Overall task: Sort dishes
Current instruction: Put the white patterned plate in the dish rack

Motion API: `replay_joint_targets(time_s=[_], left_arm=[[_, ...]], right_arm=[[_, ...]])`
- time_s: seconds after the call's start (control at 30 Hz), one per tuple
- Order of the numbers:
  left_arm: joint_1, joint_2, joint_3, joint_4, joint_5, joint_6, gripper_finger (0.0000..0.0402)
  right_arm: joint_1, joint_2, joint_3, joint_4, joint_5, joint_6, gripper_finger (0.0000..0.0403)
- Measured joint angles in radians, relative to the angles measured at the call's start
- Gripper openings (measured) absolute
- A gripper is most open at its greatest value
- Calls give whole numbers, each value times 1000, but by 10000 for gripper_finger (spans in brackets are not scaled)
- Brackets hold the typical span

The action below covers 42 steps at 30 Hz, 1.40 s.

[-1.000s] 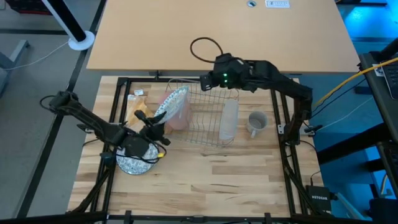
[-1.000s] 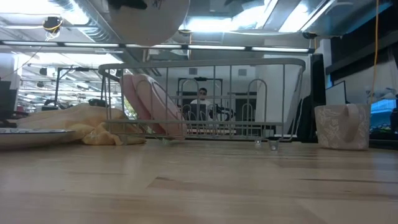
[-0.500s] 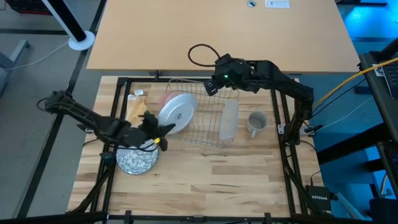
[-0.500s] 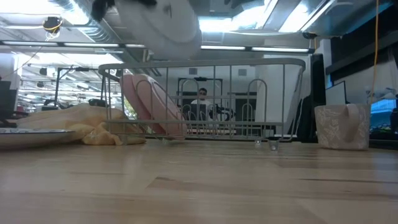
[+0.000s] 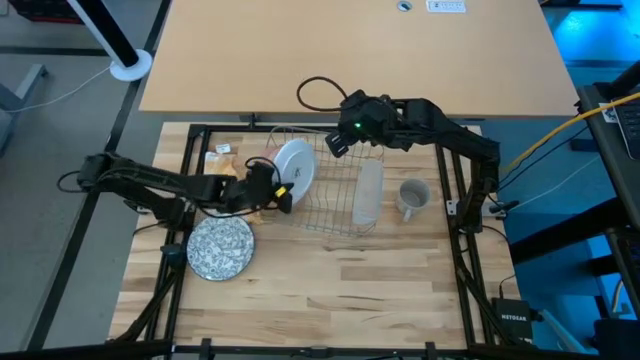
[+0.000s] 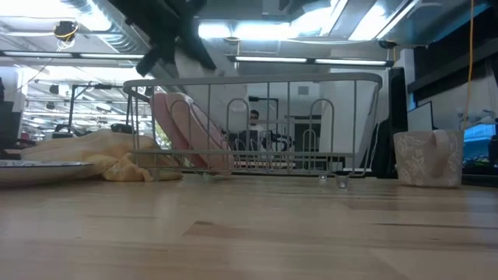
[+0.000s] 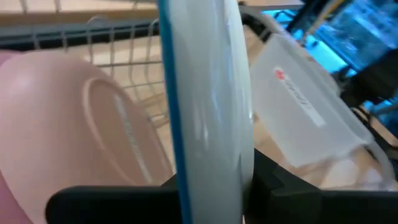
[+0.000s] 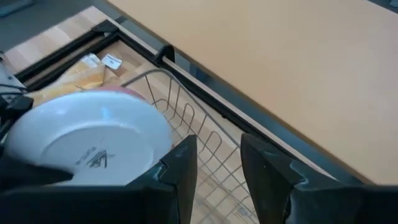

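A plate [image 5: 294,165] with a white underside and a blue rim stands on edge over the left end of the silver wire rack [image 5: 330,228], with my left gripper [image 5: 277,190] shut on it. Pink plates [image 6: 191,132] lean upright in the rack just beside it. A patterned plate [image 5: 220,247] lies flat on the table at the near left. The small grey mug [image 5: 411,197] stands right of the rack. My right gripper [image 5: 335,140] hovers open over the rack's far side, with nothing between its fingers [image 8: 180,171]. My left gripper pinches the plate's rim [image 7: 208,180] between its two fingers, one finger [image 7: 112,202] on each face. The fingers come from the table's left, slanting a little downward. The plate stands on edge in the hold, white underside toward the right, lifted above the rack beside a pink plate [image 7: 74,124].
A clear container [image 5: 370,190] lies in the rack's right half. A yellow-tan cloth [image 5: 225,175] is bunched left of the rack. A black frame [image 5: 180,190] borders the wooden table. A large tan board [image 5: 350,50] lies beyond the far edge.
My left gripper has swung from above the patterned plate on the table toward the right and the rack, sinking slightly and rolling its wrist. The held plate has turned from showing its patterned face to standing on edge with its white underside in view.
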Motion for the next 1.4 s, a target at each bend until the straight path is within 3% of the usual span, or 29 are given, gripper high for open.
replay_joint_targets(time_s=[0.3,0.63,0.83,1.2,1.4], left_arm=[[89,46,0,-1,34,-56,30],[122,74,1,-45,144,-145,31],[139,78,1,-37,144,-148,62],[144,79,0,-38,146,-61,124],[144,40,0,-57,150,117,134]], right_arm=[[0,50,0,-73,0,-24,128],[0,87,-1,-91,-1,-51,128],[0,87,-1,-97,-9,-52,128],[0,86,0,-102,-11,-52,128],[0,86,0,-138,-17,-52,128]])
